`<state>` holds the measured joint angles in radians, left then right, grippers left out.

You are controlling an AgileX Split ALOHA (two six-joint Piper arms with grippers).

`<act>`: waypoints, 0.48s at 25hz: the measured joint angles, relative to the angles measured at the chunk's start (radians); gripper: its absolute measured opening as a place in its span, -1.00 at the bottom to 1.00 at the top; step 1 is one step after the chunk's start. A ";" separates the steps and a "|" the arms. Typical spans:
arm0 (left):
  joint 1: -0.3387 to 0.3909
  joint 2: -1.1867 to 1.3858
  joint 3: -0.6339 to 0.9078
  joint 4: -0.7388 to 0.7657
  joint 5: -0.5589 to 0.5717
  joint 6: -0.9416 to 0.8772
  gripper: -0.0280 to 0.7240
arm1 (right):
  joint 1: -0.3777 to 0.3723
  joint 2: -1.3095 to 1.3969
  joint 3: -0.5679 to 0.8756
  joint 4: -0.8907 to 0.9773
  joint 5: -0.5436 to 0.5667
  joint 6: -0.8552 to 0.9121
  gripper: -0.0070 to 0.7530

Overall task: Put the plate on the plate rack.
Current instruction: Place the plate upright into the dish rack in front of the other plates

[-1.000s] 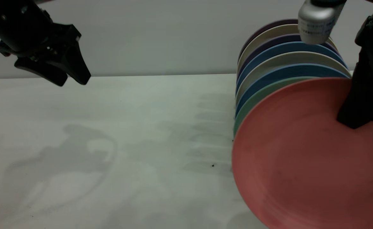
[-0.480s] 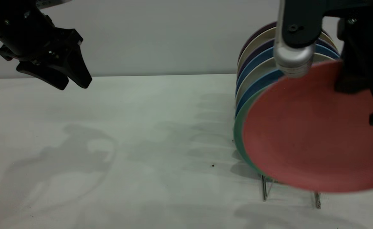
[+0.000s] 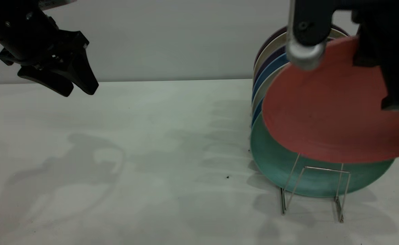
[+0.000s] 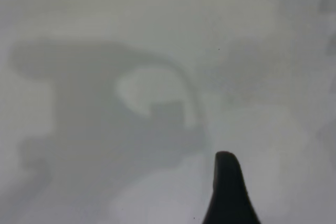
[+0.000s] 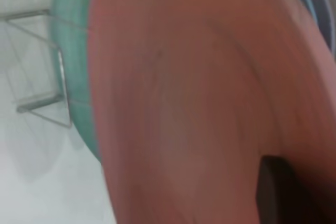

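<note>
The right gripper (image 3: 383,68) holds the plate (image 3: 325,112) by its upper right rim, jaws clamped on the edge, with the plate lifted clear of the table (image 3: 145,143) and tilted, its face toward the camera. The plate hangs above the front of the rack (image 3: 313,187), not seated in it; its lower edge lies just over the foremost wire loop, which is empty.

Directly behind the plate stands a green plate (image 3: 281,163) in the rack, partly covered by it. Behind that, a row of upright plates (image 3: 265,73) in blue, cream and purple fills the rack toward the wall (image 3: 172,37). A silver-tipped part of the right arm (image 3: 305,56) crosses in front of the plate's upper left rim.

In the right wrist view the plate (image 5: 199,98) fills most of the field, with the green plate (image 5: 76,56) showing at its edge and the rack wires (image 5: 47,72) beside it; a dark finger (image 5: 275,190) rests on the plate's face.

The left gripper (image 3: 72,81) hangs above the table at far left, well apart from the rack, jaws wide apart and holding nothing. One of its fingers (image 4: 228,190) shows in the left wrist view over bare table (image 4: 157,35).
</note>
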<state>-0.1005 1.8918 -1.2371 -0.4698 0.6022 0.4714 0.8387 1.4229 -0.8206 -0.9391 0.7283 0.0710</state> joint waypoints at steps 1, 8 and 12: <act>0.000 0.000 0.000 0.000 0.000 0.000 0.49 | 0.000 0.006 0.000 -0.004 -0.006 0.008 -0.75; 0.000 0.000 0.000 0.000 0.000 0.000 0.49 | 0.000 0.013 0.000 -0.005 -0.029 0.051 -0.75; 0.000 0.000 0.000 0.000 0.000 0.000 0.49 | 0.000 0.014 0.000 0.023 -0.055 0.054 -0.75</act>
<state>-0.1005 1.8918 -1.2371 -0.4698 0.6022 0.4714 0.8387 1.4366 -0.8206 -0.9157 0.6736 0.1249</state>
